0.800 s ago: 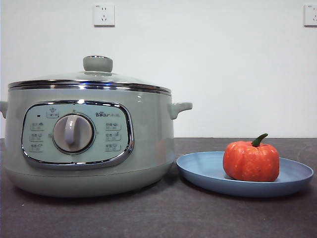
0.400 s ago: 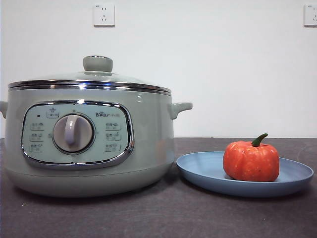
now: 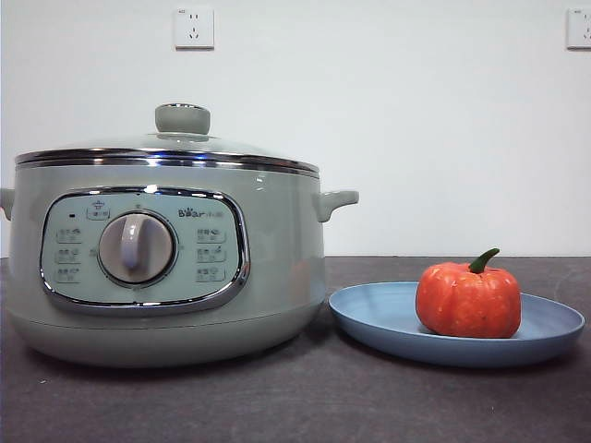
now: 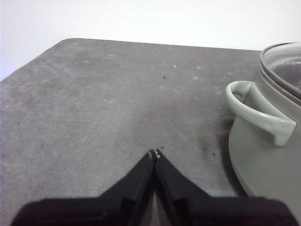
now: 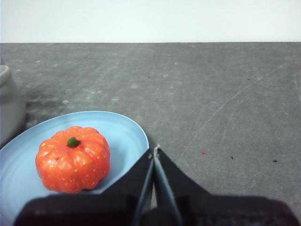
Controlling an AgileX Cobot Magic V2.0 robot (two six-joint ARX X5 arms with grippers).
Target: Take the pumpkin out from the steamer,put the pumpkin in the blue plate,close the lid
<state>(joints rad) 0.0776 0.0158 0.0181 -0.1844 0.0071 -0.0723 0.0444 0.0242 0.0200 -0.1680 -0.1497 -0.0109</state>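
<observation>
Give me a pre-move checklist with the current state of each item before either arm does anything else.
1. pumpkin out of the steamer: ok.
2. Pumpkin resting on the blue plate: ok, upright, stem up.
3. lid seated on the steamer rim: ok, looks level.
4. left gripper holding nothing: ok, shut, beside the steamer's handle.
5. right gripper holding nothing: ok, shut, at the plate's edge.
6. Steamer contents: cannot tell.
</observation>
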